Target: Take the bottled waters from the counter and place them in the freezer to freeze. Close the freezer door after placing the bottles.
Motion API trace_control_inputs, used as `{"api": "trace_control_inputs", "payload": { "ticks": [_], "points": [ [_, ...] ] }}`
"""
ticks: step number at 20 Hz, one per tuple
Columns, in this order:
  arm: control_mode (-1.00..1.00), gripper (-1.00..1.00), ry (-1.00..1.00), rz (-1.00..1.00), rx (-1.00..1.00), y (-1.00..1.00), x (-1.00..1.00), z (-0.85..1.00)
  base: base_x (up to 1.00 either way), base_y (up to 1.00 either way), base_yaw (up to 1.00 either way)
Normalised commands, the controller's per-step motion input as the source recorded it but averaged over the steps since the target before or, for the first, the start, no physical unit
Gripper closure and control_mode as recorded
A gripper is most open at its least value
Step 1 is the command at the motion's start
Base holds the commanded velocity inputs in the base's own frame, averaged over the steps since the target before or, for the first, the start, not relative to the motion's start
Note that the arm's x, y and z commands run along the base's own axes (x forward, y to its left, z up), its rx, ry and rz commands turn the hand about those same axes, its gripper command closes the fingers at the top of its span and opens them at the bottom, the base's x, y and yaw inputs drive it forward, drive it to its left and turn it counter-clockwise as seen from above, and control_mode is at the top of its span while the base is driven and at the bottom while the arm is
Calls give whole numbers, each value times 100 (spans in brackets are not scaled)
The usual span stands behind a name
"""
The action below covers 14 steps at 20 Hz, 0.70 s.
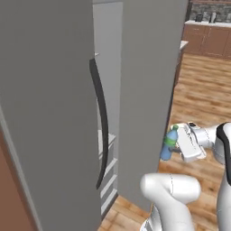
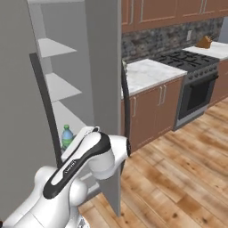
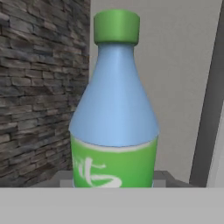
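Gripper (image 1: 173,146) closed on a bottle (image 1: 169,143) — blue body, green cap and label — carried upright, long axis vertical, cap uppermost. The freezer (image 1: 149,90) stands with only the right door swung open; the bottle hangs just outside the edge of the near door, with the shelves (image 2: 55,46) lying beyond that door. The coming move turns on rounding the door edge inward — bottle kept upright.

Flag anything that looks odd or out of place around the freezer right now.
Nothing is spilled or damaged. The bottle in the pincer stands upright, blue with a green cap and label. The freezer's right door stands open onto bare shelves, as loading would need.
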Motion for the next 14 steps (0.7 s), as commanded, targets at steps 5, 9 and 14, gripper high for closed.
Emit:
{"api": "trace_control_inputs", "payload": {
  "ticks": [5,9,14],
  "points": [
    [100,100,0,0,0,0,0,0,49,3,0],
    [100,100,0,0,0,0,0,0,51,18,-5],
    [100,100,0,0,0,0,0,0,47,30,-8]
  ]
}}
